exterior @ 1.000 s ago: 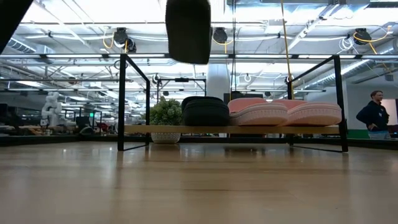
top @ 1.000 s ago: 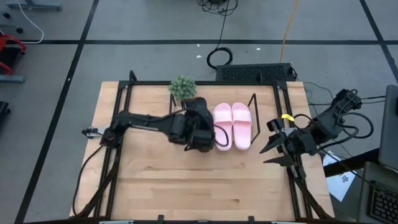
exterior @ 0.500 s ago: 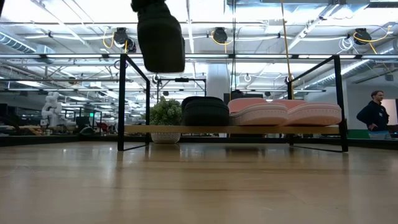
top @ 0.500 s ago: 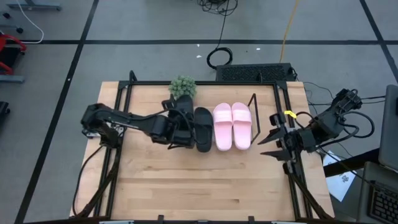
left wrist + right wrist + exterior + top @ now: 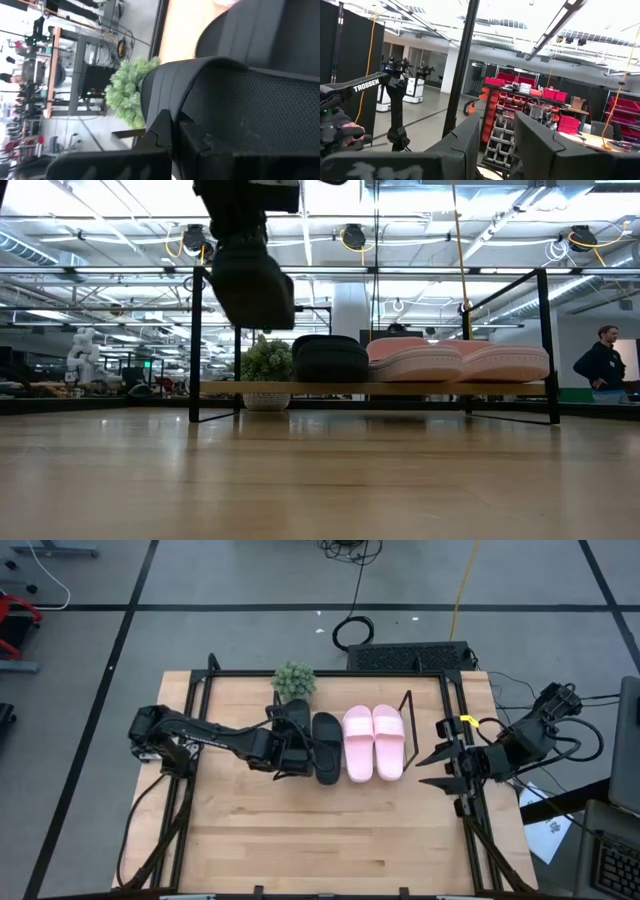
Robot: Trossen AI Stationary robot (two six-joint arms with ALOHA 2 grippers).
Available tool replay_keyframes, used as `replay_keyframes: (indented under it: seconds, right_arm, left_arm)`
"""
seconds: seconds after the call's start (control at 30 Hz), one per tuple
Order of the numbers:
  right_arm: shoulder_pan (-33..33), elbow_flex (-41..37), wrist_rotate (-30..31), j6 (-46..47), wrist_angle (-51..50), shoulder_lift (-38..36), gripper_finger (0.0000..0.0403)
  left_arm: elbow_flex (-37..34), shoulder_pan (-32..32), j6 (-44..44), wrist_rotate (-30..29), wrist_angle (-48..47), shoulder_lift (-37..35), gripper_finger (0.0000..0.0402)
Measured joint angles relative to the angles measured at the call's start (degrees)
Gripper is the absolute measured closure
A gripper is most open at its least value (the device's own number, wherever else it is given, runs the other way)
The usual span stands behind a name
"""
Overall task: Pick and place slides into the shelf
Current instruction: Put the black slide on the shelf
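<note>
The shelf [image 5: 400, 388] stands at the table's far side. On its board rest a pale pink pair of slides [image 5: 374, 743] and, to their left, one black slide [image 5: 327, 747]. My left gripper [image 5: 292, 743] is shut on the second black slide [image 5: 292, 718]. It holds that slide over the shelf's left part, between the shelved black slide and a small plant [image 5: 294, 680]. In the low view the held slide [image 5: 252, 285] hangs above the board's level. My right gripper [image 5: 430, 770] is open and empty at the table's right edge. My left gripper holds the black slide by its wide mesh strap [image 5: 200, 100], the fingers [image 5: 162, 131] closing at the strap's edge. The arm comes level from the table's left. The slide hangs below the gripper, tilted and clear of the shelf board.
The plant stands at the shelf's left end, close to the held slide. Thin black shelf rods [image 5: 408, 705] rise beside the pink pair. The black table frame [image 5: 468, 820] runs along the table's sides. The wooden top [image 5: 320, 830] lies bare at the near side. A person [image 5: 603, 360] stands far off.
My left gripper has carried the black slide toward the table's left edge and then down toward the shelf board. This has uncovered the other black slide, which stays on the shelf. The held slide has tipped a little.
</note>
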Motion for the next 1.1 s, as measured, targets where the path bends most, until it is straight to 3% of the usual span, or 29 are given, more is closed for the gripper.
replay_keyframes:
  seconds: [0.6,1.1]
  right_arm:
    - [-0.02,0.00,0.02,-0.59,0.51,0.00,0.0292]
    - [-0.02,-0.02,0.02,-0.06,0.61,0.02,0.0292]
  left_arm:
    - [-8.87,2.86,7.07,3.71,14.54,0.12,0.0402]
    - [-12.32,3.49,7.80,5.60,18.24,0.12,0.0401]
